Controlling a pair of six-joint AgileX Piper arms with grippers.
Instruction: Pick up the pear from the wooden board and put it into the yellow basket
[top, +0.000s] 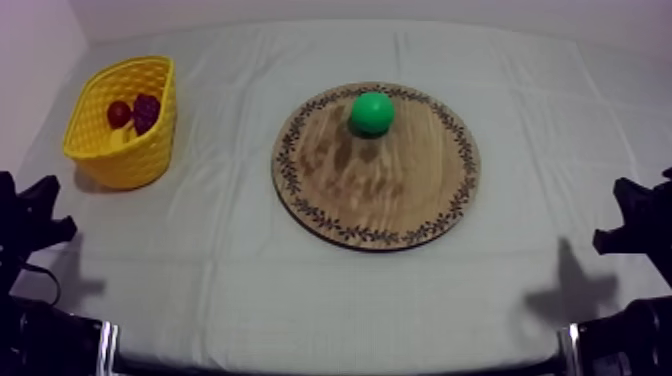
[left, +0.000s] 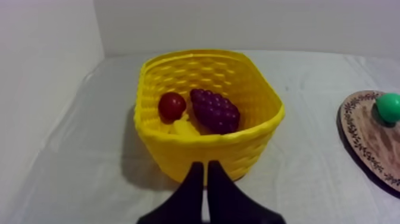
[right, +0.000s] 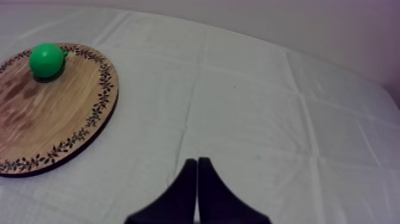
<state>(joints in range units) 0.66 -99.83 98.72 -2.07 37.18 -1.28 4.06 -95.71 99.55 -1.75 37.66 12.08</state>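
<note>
A green pear (top: 372, 113) rests on the far part of the round wooden board (top: 400, 190) at mid-table. The yellow basket (top: 150, 150) stands at the far left and holds a small red fruit (top: 118, 113) and a bunch of grapes (top: 146, 111). My left gripper (top: 40, 215) hovers at the left edge, in front of the basket. From its wrist view the left gripper (left: 206, 170) is shut on nothing, just short of the basket (left: 250, 143), with the pear (left: 390, 107) far off. My right gripper (right: 197, 164) is shut on nothing over bare cloth, right of the board (right: 71, 119) and pear (right: 46, 59).
In the left wrist view a yellow fruit piece (left: 184, 127) lies in the basket beside the small red fruit (left: 172, 106) and grapes (left: 215, 111). My right arm (top: 635, 225) rests at the table's right edge. Walls rise behind the table and along its left side.
</note>
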